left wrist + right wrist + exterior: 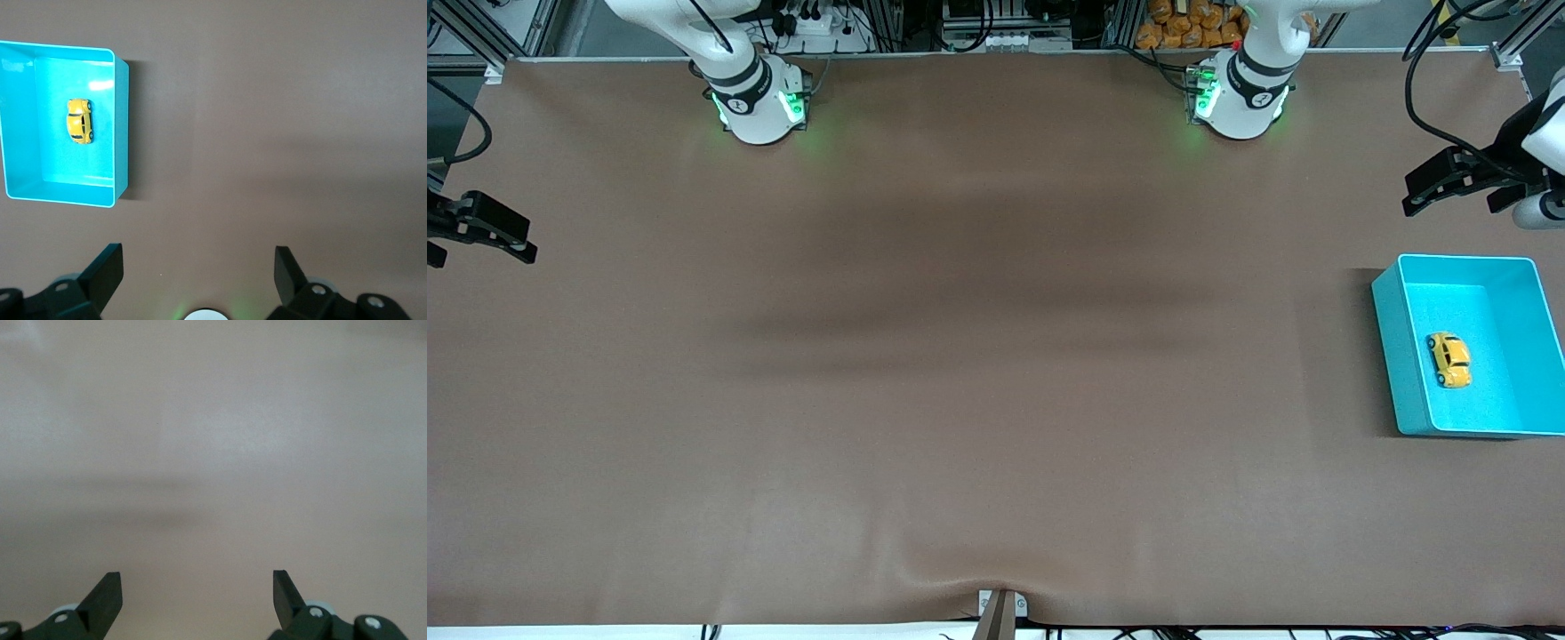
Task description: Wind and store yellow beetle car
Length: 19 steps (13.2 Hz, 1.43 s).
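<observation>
Front view: the car (pixel 1448 359) is being carried inside the bin (pixel 1392 356), resting on the bin's floor on its wheels, close to the wall that faces the middle of the surface. Its length is being kept roughly along that wall. Nothing is touching it. In the left wrist view the car (pixel 80 121) is being shown alone on the teal floor, apart from all four walls of the bin (pixel 121 127).

The bin is being supported by the brown surface (pixel 960 400) at the left arm's end, about midway between the robots' bases and the front camera.

The left gripper (pixel 1449 188) is being held in the air over bare surface just past the bin's edge that lies toward the bases, near the edge of the surface. Its jaws are being kept spread wide with nothing between them, as seen in the left wrist view (pixel 199 270).

The right gripper (pixel 489 233) is being held over the right arm's end of the surface, well apart from the bin. Its jaws are likewise being kept spread and empty, with only bare surface under them in the right wrist view (pixel 197 590). Both arms are waiting.
</observation>
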Each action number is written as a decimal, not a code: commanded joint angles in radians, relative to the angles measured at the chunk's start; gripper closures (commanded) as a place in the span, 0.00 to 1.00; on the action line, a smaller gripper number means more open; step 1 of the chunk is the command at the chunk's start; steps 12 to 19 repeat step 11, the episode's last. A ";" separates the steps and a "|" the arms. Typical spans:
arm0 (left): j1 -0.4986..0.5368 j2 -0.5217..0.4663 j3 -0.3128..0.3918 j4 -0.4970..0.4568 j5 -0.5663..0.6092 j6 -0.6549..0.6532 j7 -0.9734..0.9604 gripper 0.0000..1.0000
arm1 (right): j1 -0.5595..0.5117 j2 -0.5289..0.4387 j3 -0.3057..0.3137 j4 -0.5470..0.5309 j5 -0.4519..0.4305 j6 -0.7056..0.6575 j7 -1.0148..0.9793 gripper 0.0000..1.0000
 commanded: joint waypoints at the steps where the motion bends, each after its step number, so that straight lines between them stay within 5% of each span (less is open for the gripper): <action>1: -0.001 -0.008 -0.004 0.004 -0.018 -0.015 -0.022 0.00 | -0.010 -0.003 0.007 0.013 -0.003 -0.005 -0.017 0.00; 19: -0.004 -0.011 -0.022 0.002 -0.004 -0.012 0.001 0.00 | -0.010 -0.001 0.007 0.011 -0.003 -0.004 -0.020 0.00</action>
